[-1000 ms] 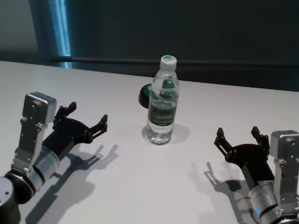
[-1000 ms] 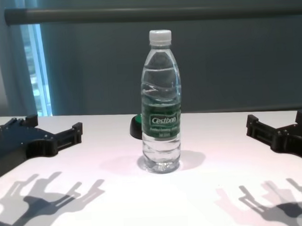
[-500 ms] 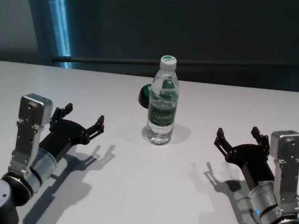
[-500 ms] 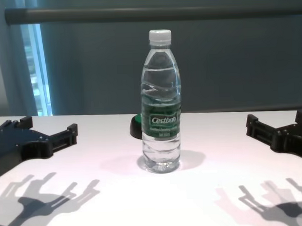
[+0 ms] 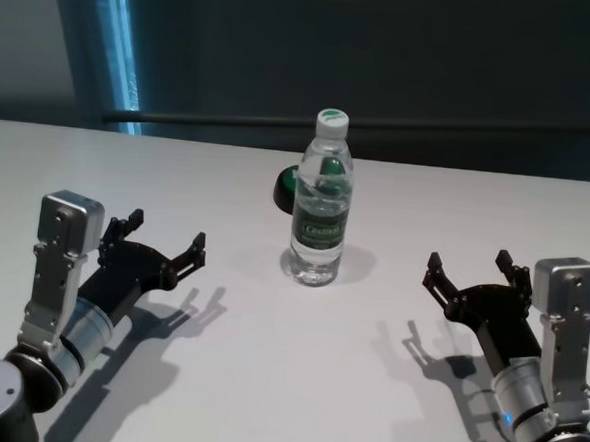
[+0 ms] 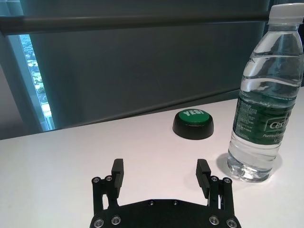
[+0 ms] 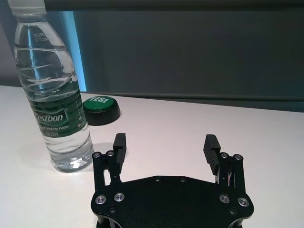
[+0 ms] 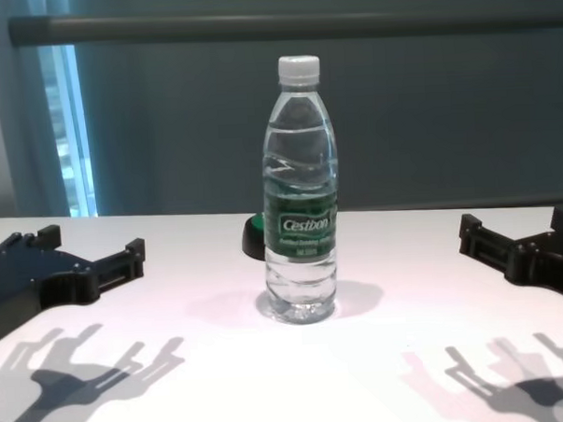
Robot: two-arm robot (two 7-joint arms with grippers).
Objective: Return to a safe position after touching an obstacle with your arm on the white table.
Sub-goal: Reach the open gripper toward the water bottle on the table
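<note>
The obstacle, a tall clear water bottle (image 5: 322,208) with a white cap and a dark green "Cestbon" label, stands upright mid-table; it also shows in the chest view (image 8: 300,201), the left wrist view (image 6: 263,104) and the right wrist view (image 7: 54,99). It stands on the white table (image 5: 265,380). My left gripper (image 5: 168,228) is open and empty, low over the table to the bottle's left and well apart from it; its fingers (image 6: 118,167) point toward the far edge. My right gripper (image 5: 468,260) is open and empty, to the bottle's right and apart from it.
A small low black button with a green "YES!" top (image 5: 287,188) sits on the table just behind the bottle, to its left. A dark wall with a rail (image 8: 273,24) runs behind the table's far edge.
My left gripper has drawn back to the left, away from the bottle, and sits slightly lower. The bottle and the right arm have not moved.
</note>
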